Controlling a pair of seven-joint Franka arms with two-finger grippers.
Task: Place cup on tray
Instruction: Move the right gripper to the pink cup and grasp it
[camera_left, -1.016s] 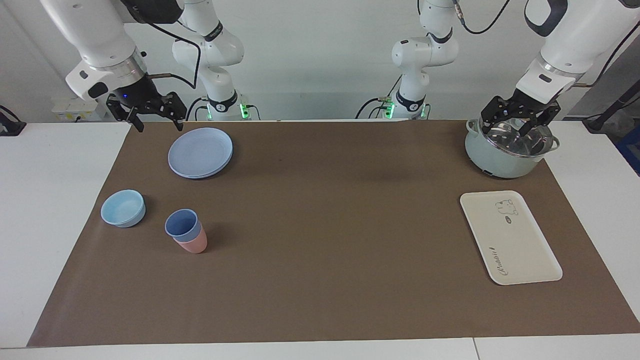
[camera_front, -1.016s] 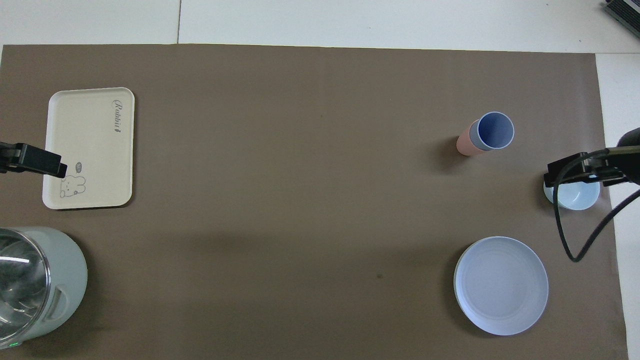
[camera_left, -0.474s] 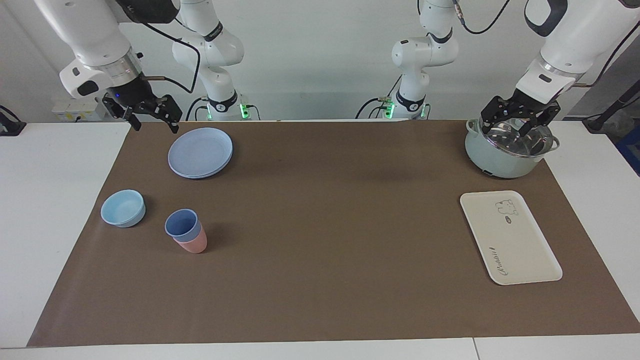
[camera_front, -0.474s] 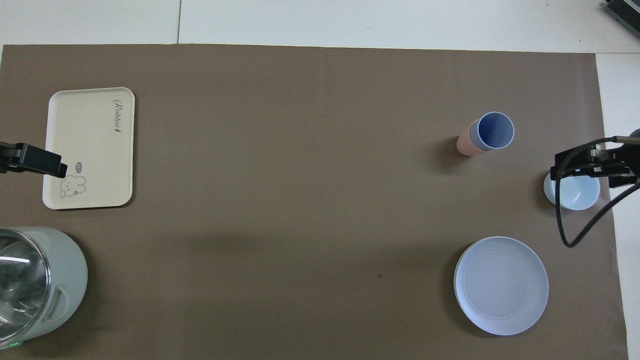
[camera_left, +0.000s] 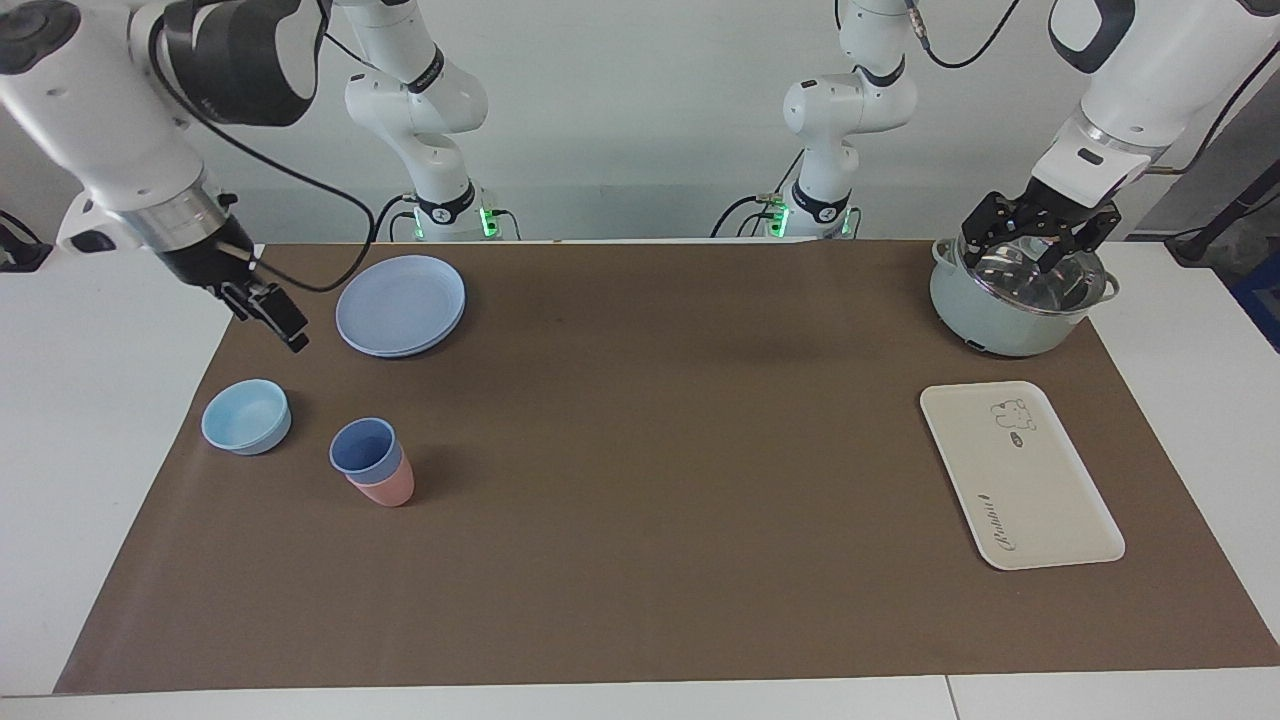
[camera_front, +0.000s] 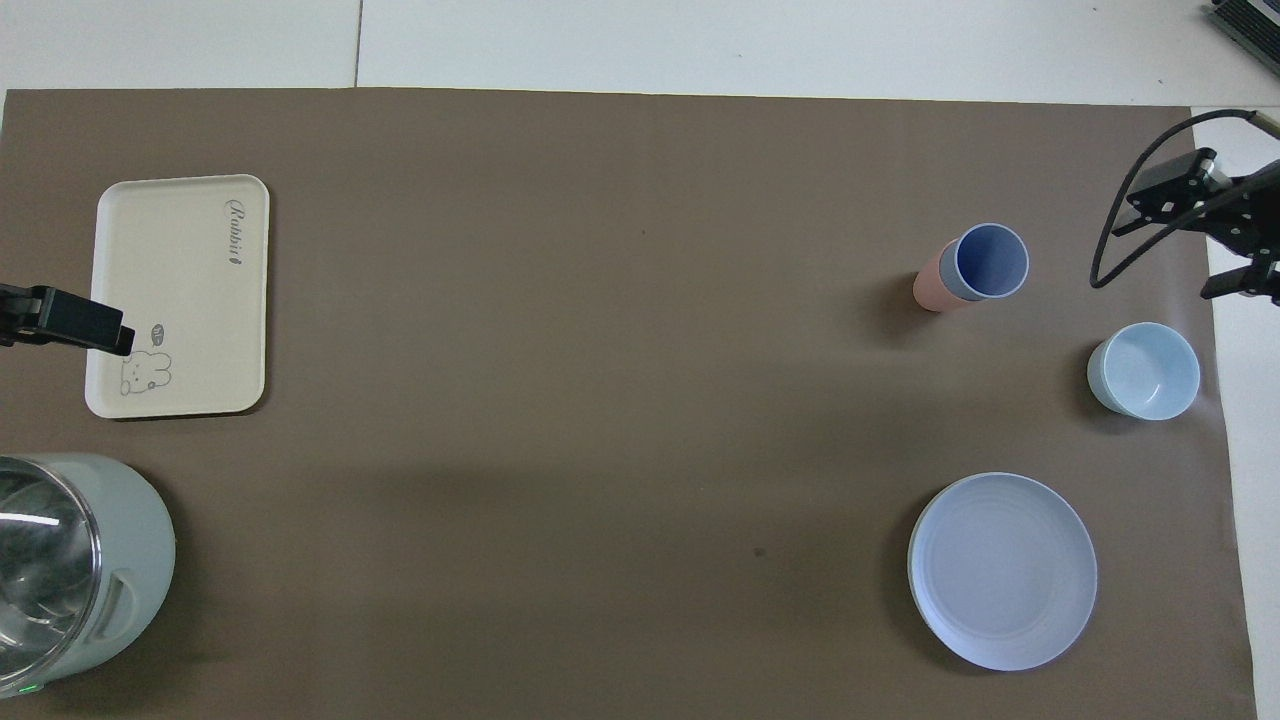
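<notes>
The right gripper (camera_left: 268, 307), fingers apart and empty, hangs over the mat near the cups and bowl; the left gripper (camera_left: 1040, 236) waits open above the tray. The blue cup (camera_left: 367, 449) sits nested in a pink cup (camera_left: 385, 486), well apart from the tray (camera_left: 1020, 475), so a lift may drag both up together.

From my station, the right gripper (camera_left: 283, 322) hung empty over the mat's edge near the light-blue bowl (camera_left: 246, 416). The blue cup (camera_left: 367, 449) sat nested in the pink tumbler (camera_left: 386, 488), near that gripper but apart. My left gripper (camera_left: 1040, 237) waited, fingers spread, over the tray, the steel pot just past it.
</notes>
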